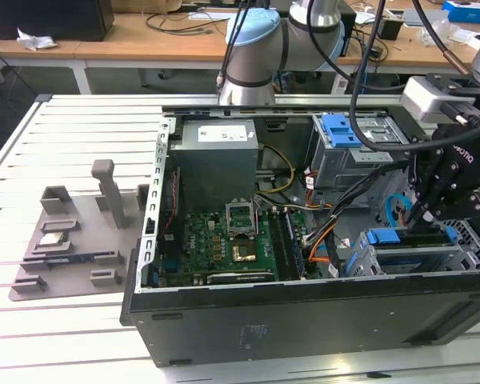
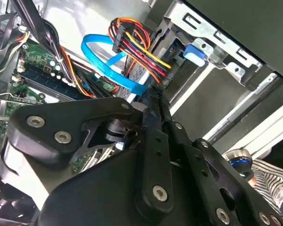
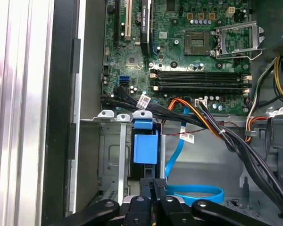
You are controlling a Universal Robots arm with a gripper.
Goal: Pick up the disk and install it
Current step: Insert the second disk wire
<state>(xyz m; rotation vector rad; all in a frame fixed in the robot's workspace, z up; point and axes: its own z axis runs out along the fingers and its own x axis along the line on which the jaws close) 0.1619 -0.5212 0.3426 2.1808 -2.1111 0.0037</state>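
The disk (image 1: 382,237) lies in the lower drive cage (image 1: 400,258) at the front of the open computer case, its blue carrier end showing. In the first wrist view the blue carrier of the disk (image 3: 145,148) sits between the cage's metal rails (image 3: 119,155). My gripper (image 1: 422,214) hangs just above the cage, at the disk's cable end. Its fingers are pressed together with nothing between them, in the first wrist view (image 3: 153,184) and the second wrist view (image 2: 148,101). I cannot tell whether the fingertips touch the disk.
A blue flat cable (image 3: 198,190) and a bundle of coloured power wires (image 2: 132,42) loop close to the fingers. A second blue carrier (image 1: 340,128) sits in the upper bay. The motherboard (image 1: 224,236) covers part of the case floor. A grey fixture (image 1: 64,240) holding a small chip lies on the table at the exterior view's left.
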